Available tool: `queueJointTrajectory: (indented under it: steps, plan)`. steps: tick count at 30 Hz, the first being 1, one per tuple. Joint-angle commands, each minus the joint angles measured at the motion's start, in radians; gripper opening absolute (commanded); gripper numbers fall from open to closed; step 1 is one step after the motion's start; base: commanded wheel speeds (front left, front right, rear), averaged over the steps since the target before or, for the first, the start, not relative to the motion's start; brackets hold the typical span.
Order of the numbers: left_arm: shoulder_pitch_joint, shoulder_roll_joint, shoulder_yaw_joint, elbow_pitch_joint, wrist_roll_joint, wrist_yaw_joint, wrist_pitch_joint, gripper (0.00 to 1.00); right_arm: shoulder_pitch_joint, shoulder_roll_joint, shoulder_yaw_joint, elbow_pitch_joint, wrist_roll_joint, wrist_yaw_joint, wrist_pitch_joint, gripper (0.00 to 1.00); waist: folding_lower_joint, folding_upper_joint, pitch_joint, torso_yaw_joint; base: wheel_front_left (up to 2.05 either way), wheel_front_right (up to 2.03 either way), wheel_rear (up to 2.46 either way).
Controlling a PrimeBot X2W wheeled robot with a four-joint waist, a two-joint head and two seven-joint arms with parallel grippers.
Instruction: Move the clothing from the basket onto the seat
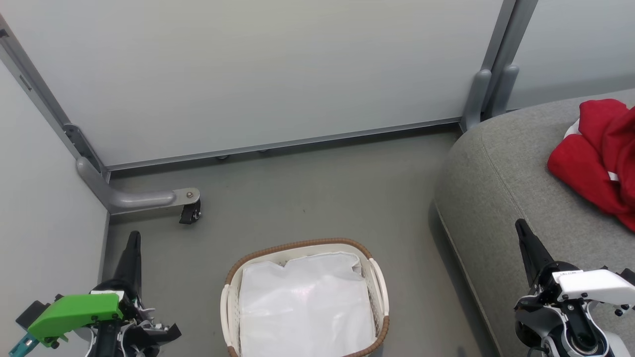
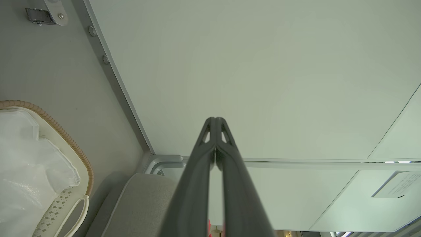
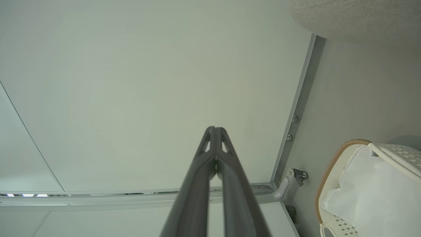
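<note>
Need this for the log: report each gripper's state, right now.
Left gripper: closed, holding nothing.
Right gripper: closed, holding nothing.

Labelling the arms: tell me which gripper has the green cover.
The left gripper, at the head view's lower left; the right gripper wears a white cover instead.

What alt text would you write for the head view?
Red clothing lies on the grey seat at right; the basket on the floor shows a white liner. The left tool and the right tool are shut and empty.
</note>
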Motion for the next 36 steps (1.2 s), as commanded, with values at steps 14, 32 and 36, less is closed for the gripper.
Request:
queueJointTrajectory:
  steps: [14,32,36]
  plan:
    - [-0.010,0.007,0.002,-0.001,-0.003,-0.006,0.004,0.00,0.011,-0.006,-0.002,-0.003,0.003,0.000,0.001,0.00,0.0000,0.0000,0.000,0.000,0.00,0.00,0.00]
    - [-0.010,0.007,0.002,-0.001,-0.003,-0.006,0.004,0.00,0.011,-0.006,-0.002,-0.003,0.004,0.000,0.001,0.00,0.0000,0.0000,0.000,0.000,0.00,0.00,0.00]
    - [-0.010,0.007,0.002,-0.001,-0.003,-0.006,0.004,0.00,0.011,-0.006,-0.002,-0.003,0.003,0.000,0.001,0.00,0.0000,0.0000,0.000,0.000,0.00,0.00,0.00]
